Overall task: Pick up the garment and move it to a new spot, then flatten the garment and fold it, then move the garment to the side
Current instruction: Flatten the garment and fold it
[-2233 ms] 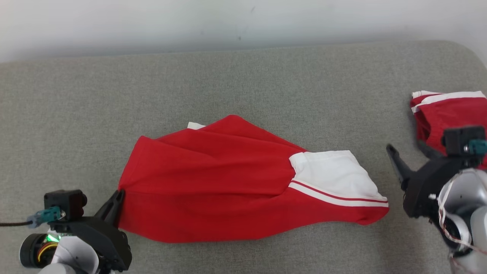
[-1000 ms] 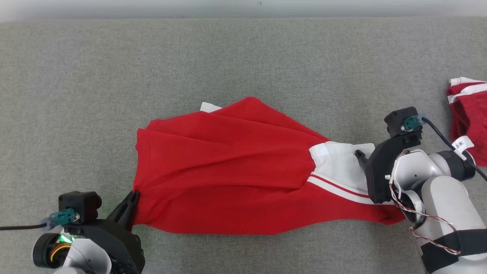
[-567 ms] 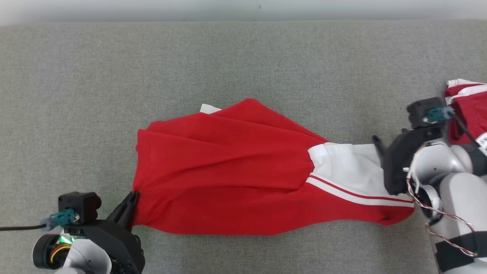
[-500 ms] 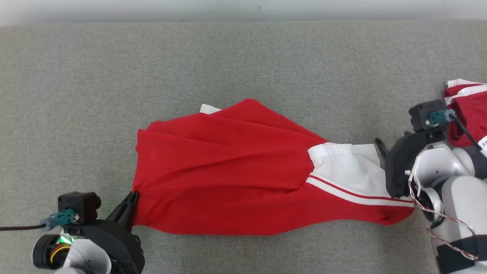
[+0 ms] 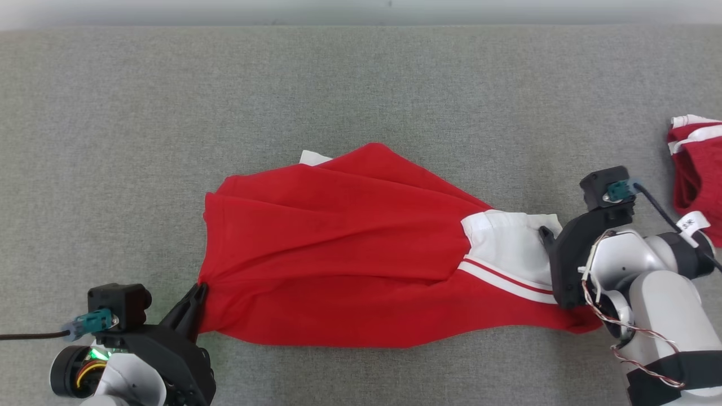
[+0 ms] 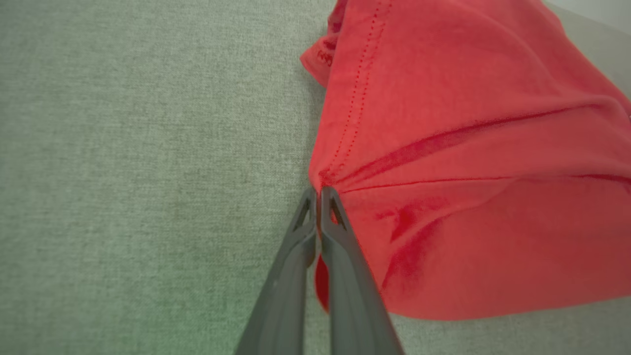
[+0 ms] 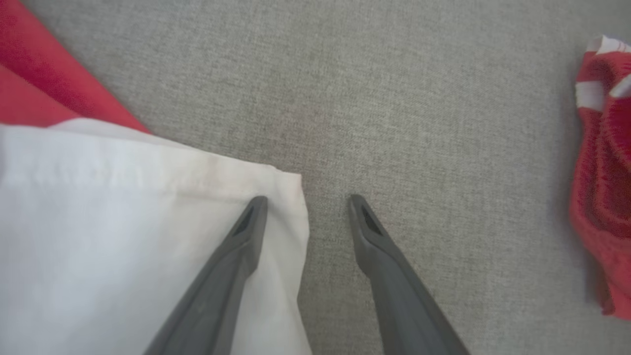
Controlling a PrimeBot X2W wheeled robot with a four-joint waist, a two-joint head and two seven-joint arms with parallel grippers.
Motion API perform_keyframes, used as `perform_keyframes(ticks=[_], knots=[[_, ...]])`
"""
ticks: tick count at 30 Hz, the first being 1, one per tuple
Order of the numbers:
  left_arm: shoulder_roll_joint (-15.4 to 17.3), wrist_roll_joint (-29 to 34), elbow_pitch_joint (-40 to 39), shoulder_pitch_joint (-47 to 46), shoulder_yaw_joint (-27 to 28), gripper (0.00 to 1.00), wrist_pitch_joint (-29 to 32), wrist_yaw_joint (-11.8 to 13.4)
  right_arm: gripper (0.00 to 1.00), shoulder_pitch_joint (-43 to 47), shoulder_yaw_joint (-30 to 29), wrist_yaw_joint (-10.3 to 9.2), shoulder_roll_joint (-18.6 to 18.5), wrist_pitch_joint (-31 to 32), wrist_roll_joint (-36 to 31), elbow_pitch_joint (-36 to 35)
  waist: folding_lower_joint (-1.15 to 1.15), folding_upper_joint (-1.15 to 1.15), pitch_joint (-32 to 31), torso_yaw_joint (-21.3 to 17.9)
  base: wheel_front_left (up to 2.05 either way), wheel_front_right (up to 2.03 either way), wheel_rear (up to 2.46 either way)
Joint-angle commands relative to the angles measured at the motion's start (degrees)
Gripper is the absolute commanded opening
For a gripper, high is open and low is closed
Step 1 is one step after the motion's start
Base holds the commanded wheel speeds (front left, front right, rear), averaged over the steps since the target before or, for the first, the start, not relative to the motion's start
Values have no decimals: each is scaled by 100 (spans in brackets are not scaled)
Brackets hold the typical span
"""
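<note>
The garment [image 5: 338, 248] is a red shirt with a white sleeve [image 5: 507, 248] and white stripes, lying wrinkled across the middle of the grey surface. My left gripper [image 5: 197, 293] is shut on its lower left hem corner; the left wrist view shows the left gripper [image 6: 319, 195] pinching that red hem [image 6: 345, 123]. At the right end, my right gripper [image 7: 308, 202] is open, straddling the corner of the white sleeve [image 7: 148, 207]: one finger rests over the cloth, the other over bare fabric. In the head view one right fingertip [image 5: 544, 232] lies on the sleeve's far corner.
A second red-and-white garment [image 5: 696, 175] lies bunched at the far right edge, also seen as a red bundle [image 7: 601, 167] in the right wrist view. The grey padded surface [image 5: 361, 84] stretches wide behind the shirt, ending at a pale wall.
My right gripper swung away to the right, then came back left onto the white sleeve's corner, its jaws starting to narrow. The left gripper kept its hold on the hem.
</note>
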Motion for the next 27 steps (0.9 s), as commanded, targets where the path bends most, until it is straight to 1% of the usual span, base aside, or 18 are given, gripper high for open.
perform_keyframes(ticks=[1,2,3,5,6,9,12,15,18,21,24,27], knots=[[17,-25,17,-75,0,0,-14,-23,48,-10,99,-15,48,1,57,97,0,0,-5,22,0,0,0],[17,-25,17,-75,0,0,-14,-23,48,-10,99,-15,48,1,57,97,0,0,-5,22,0,0,0],[19,-37,23,-67,2,0,-20,-27,43,-12,124,-15,52,12,72,121,0,0,-12,29,0,0,0],[23,-54,36,-40,5,0,-34,-35,25,-4,166,-15,36,34,95,145,0,0,-31,39,0,0,0],[30,-65,48,-6,14,0,-60,-36,0,-17,184,-15,-1,21,97,130,0,0,-56,40,0,0,0],[30,-14,21,-19,47,0,-184,-58,0,-68,128,-15,-38,-152,55,31,0,0,-107,28,0,0,0],[-50,-7,-47,-128,118,0,-434,-90,0,-138,12,-15,-17,-427,52,-103,0,0,-187,5,0,0,0],[-206,-221,-163,-229,280,0,-711,-212,0,-221,-126,-15,-27,-766,52,-283,0,0,-301,-27,0,0,0],[-310,-464,-295,-405,532,0,-919,-339,0,-349,-171,-15,-138,-1171,117,-484,0,0,-438,-80,0,0,0],[-275,-749,-320,-646,810,0,-977,-498,0,-557,-133,-15,-258,-1524,200,-622,0,0,-591,-176,0,0,0],[-209,-1030,-393,-995,1089,0,-903,-575,0,-867,-44,-15,-364,-1833,353,-684,0,0,-734,-297,0,0,0],[-92,-1211,-403,-1354,1293,0,-799,-595,0,-1243,59,-15,-485,-2148,562,-634,0,0,-856,-423,0,0,0]])
